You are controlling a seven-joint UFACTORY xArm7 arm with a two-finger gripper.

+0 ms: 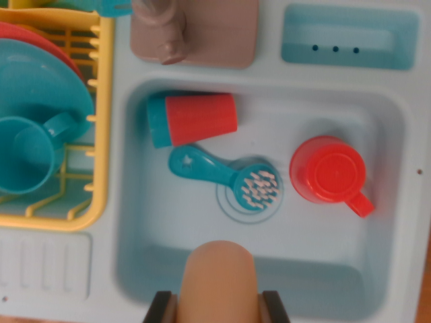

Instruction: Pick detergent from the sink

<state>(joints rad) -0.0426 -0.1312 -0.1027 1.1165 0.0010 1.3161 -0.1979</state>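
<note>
My sink (377, 134) looks like smooth matt pale plastic; the red cup (328, 169) shines glossy plastic; the yellow rack (101, 134) and teal brush (222, 175) look smooth plastic too.

Three cups (328, 173) (25, 153); one brush (225, 177); one bottle (192, 119); two plates (40, 81) (47, 40).

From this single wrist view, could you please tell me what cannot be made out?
- Fingers: cut off by the bottom edge; the tan object hides their gap.
- Tan object: blurred, identity unclear.
- Sink's near wall: hidden behind it.
- Blue plate in the yellow rack: cut off at the wrist view's left.
</note>
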